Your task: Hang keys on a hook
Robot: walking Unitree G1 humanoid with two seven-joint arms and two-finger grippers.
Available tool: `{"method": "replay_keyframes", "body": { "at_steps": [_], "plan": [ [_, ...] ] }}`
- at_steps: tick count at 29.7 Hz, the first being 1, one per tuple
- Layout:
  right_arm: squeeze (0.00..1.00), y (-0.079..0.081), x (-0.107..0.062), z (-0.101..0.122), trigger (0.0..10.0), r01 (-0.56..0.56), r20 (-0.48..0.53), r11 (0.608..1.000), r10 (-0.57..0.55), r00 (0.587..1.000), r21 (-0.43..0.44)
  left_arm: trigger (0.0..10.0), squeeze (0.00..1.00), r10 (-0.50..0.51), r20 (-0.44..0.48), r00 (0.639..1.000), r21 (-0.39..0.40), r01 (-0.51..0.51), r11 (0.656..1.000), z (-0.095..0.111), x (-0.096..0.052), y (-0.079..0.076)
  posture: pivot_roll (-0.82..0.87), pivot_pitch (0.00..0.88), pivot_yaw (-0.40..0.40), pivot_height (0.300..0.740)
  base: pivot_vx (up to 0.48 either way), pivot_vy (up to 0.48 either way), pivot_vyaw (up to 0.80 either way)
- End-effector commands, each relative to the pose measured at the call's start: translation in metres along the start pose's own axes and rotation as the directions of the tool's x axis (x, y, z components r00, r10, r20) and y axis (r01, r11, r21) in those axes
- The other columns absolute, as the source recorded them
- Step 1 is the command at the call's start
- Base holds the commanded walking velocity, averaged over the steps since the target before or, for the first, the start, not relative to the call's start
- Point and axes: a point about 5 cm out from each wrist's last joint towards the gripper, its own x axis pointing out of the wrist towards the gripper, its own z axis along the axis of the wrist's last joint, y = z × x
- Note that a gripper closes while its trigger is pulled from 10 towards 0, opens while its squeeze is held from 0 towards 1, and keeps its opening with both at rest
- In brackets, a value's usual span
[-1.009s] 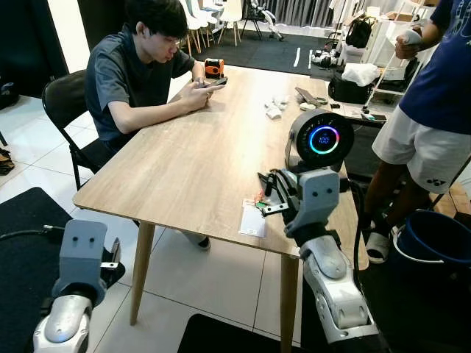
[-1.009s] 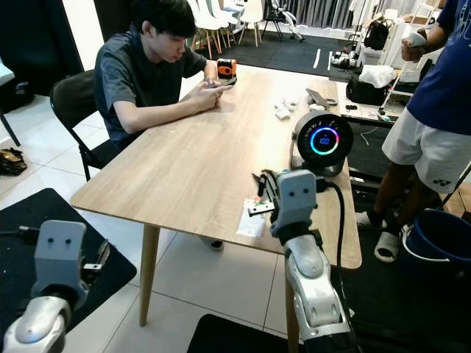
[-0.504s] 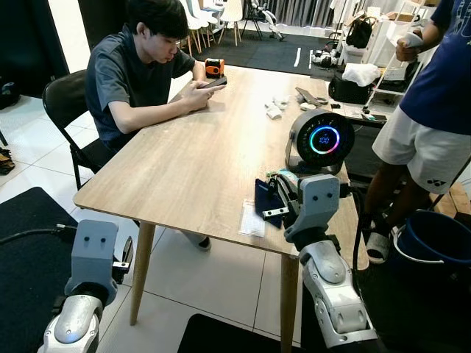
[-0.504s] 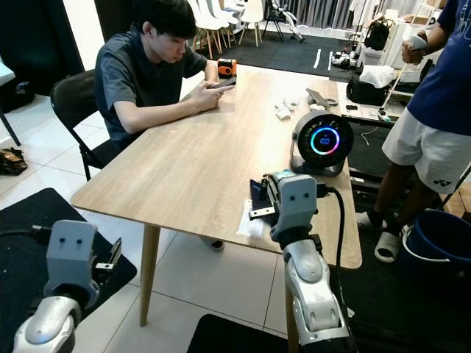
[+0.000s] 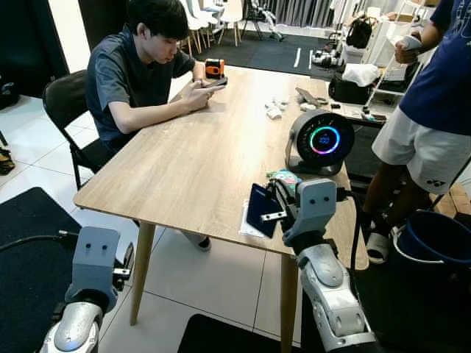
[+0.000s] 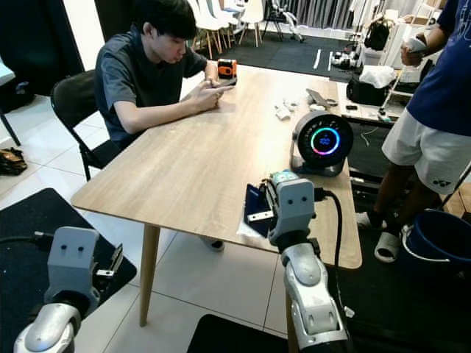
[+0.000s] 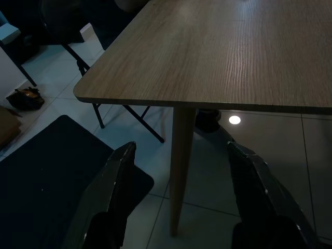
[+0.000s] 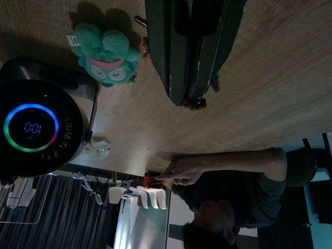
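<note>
The right claw (image 5: 271, 208) is clenched on a dark blue card holder (image 5: 260, 209), lifting it just above the table (image 5: 191, 162), presumably to carry the key bunch off; its teal plush charm (image 8: 108, 57) trails beside the round glowing device (image 5: 320, 140). The left claw (image 7: 181, 202) hangs released beyond the table corner. One person sits and another stands by the table.
</note>
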Motion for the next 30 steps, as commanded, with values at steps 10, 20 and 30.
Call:
{"method": "replay_keyframes", "body": {
  "at_steps": [10, 20, 30],
  "plan": [
    [0.0, -0.0017, -0.0028, -0.0059, 10.0, 0.01, -0.02, 1.0, -0.009, 1.0, 0.014, 10.0, 0.0, -0.017, 0.021, 1.0, -0.022, 0.017, 1.0, 0.0036, -0.0012, -0.0058, 0.15, 0.137, -0.052, 0.74, 0.0, 0.0, 0.0],
    [0.0, -0.0013, -0.0028, -0.0066, 10.0, 0.009, -0.025, 1.0, -0.008, 1.0, 0.019, 10.0, 0.0, -0.007, 0.014, 1.0, -0.035, 0.007, 0.999, 0.0026, 0.0003, -0.0038, 0.15, 0.138, -0.051, 0.74, 0.0, 0.048, 0.0],
    [0.0, -0.0009, -0.0027, -0.007, 10.0, 0.007, -0.027, 1.0, -0.006, 1.0, 0.02, 10.0, 0.0, -0.003, 0.015, 1.0, -0.027, 0.004, 1.0, 0.0027, 0.0013, -0.0026, 0.15, 0.136, -0.051, 0.74, 0.0, 0.384, 0.0]
  ]
}}
